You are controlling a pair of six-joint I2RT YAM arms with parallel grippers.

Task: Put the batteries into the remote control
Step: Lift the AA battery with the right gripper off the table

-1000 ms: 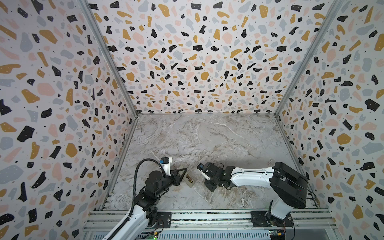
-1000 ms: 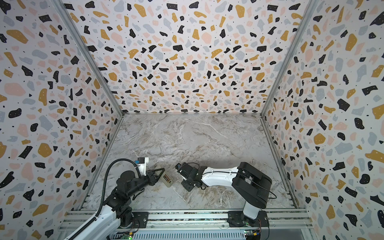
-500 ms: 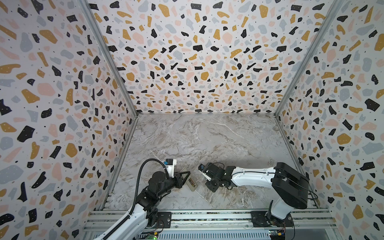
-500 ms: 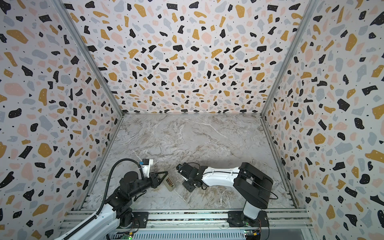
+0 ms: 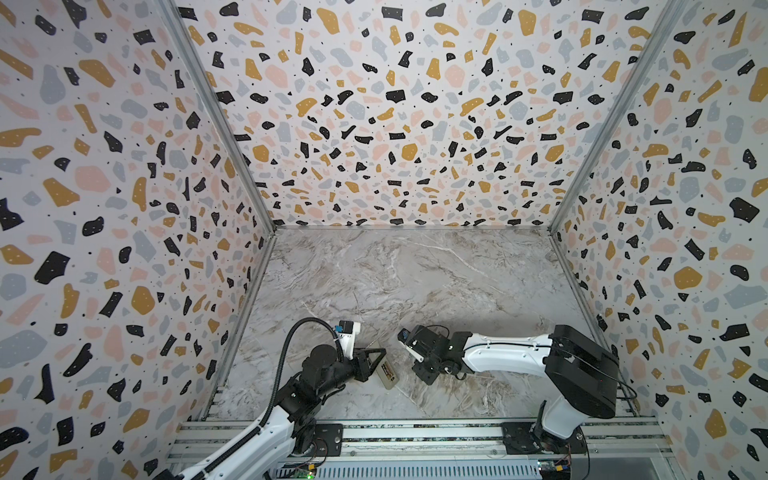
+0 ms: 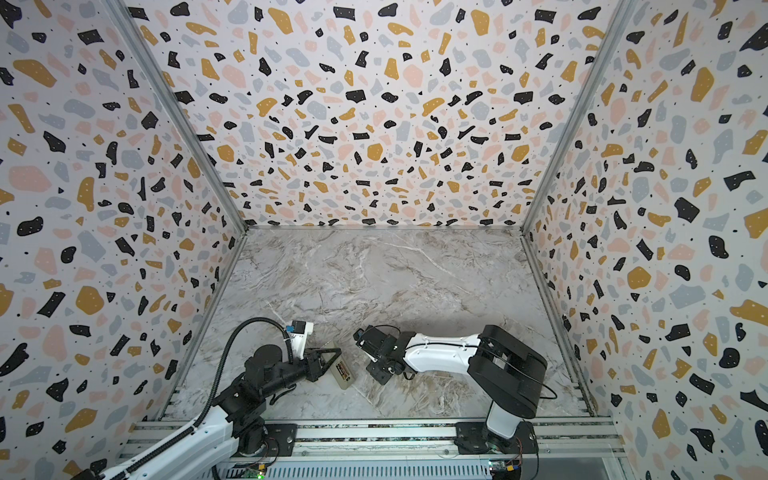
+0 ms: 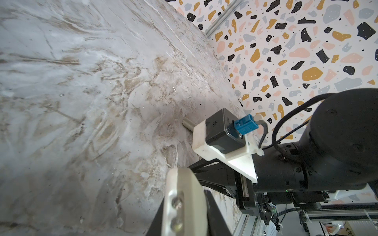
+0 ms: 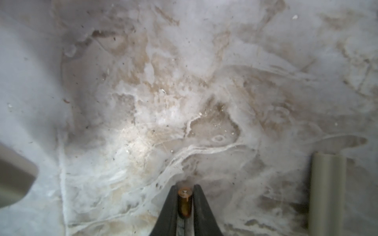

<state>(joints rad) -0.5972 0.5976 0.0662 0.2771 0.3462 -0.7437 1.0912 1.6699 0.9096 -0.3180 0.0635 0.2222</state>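
Note:
The remote control (image 5: 387, 372) is a pale slim bar, and my left gripper (image 5: 371, 363) is shut on it just above the marble floor. In the left wrist view its end (image 7: 184, 202) fills the space between the black fingers (image 7: 214, 212) and shows two metal contacts. My right gripper (image 5: 427, 371) points down at the floor, a short way right of the remote. Its fingers (image 8: 169, 206) are shut on one of the batteries (image 8: 184, 201), whose coppery end faces the floor. Both top views show the two grippers (image 6: 324, 361) (image 6: 380, 370) close together.
A small pale cover piece (image 8: 327, 194) lies on the floor beside the right gripper; it also shows past the right wrist camera (image 7: 188, 123). A blurred pale block (image 8: 14, 175) sits at the right wrist view's edge. Patterned walls enclose three sides, and the rail (image 5: 415, 432) runs along the front.
My left arm has shifted a little to the right and brought the remote control nearer the right gripper. The right arm has barely moved.

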